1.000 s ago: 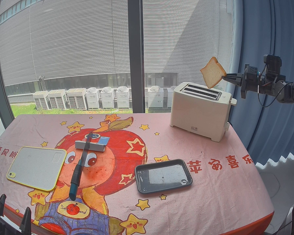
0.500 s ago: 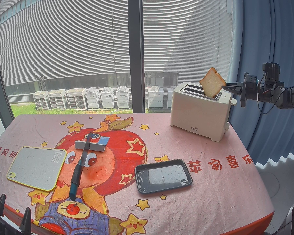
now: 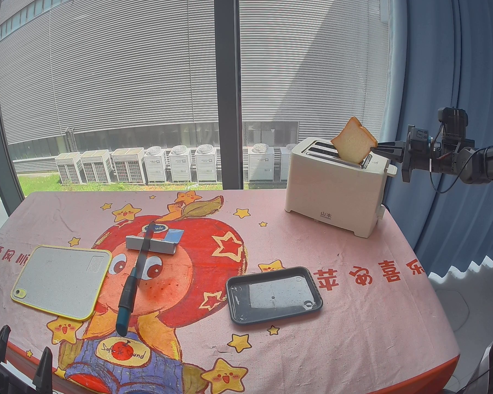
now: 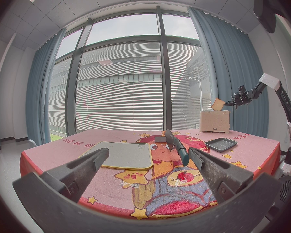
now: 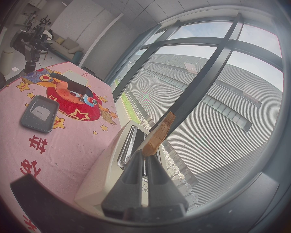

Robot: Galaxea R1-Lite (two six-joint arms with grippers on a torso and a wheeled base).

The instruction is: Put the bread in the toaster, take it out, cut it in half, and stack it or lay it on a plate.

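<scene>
Right claw [image 3: 377, 149] clamped on bread [image 3: 354, 140] corner, tilted at toaster [image 3: 334, 192] slot; left claw [image 4: 147, 152] spread; toaster front printed.

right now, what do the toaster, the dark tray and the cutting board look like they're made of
Toaster: cream shell, smooth with a soft sheen, likely plastic or painted metal; the slot surround looks like bright metal. Dark tray: glossy, with bright reflections on its floor, so plastic or coated metal; I cannot tell which. Cutting board: matte grey face with a yellow rim, probably plastic.
</scene>
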